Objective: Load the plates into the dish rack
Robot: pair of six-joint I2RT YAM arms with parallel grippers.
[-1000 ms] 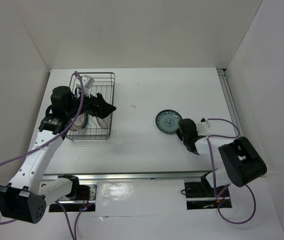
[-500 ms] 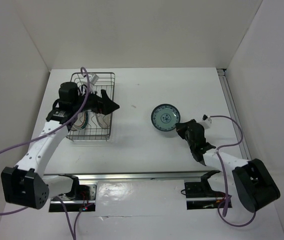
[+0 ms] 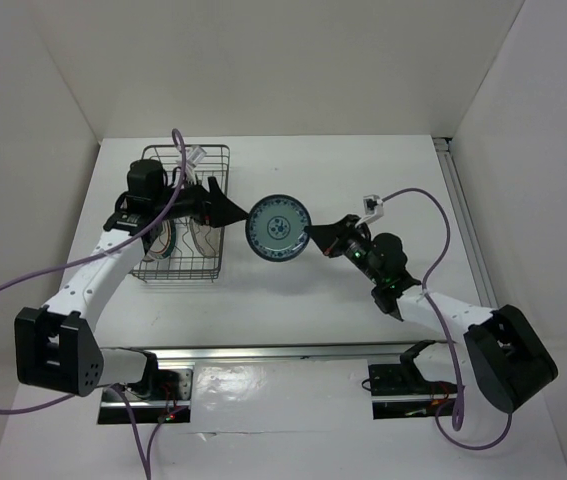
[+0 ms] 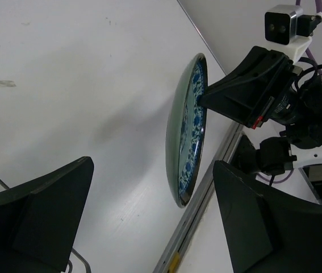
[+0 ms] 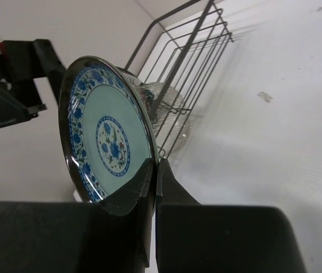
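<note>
The blue-green patterned plate (image 3: 276, 228) hangs nearly flat above the table, just right of the dish rack (image 3: 221, 262). My right gripper (image 3: 313, 240) is shut on its right rim; in the right wrist view the plate (image 5: 104, 131) is pinched between my fingers (image 5: 154, 170). My left gripper (image 3: 231, 208) is open at the plate's left edge. In the left wrist view the plate (image 4: 186, 131) shows edge-on ahead of my spread fingertips (image 4: 149, 227), not touching them. Other plates (image 3: 168, 240) stand in the rack, partly hidden by my left arm.
The wire rack (image 5: 183, 74) is behind the held plate, a plate (image 5: 161, 108) showing through its wires. A metal rail (image 3: 263, 352) runs along the table's near edge and another (image 3: 458, 200) along its right side. White walls enclose the table.
My right gripper lifted the blue-green plate off the table and carried it left toward the rack. My left gripper swung out over the rack's right side to meet it.
</note>
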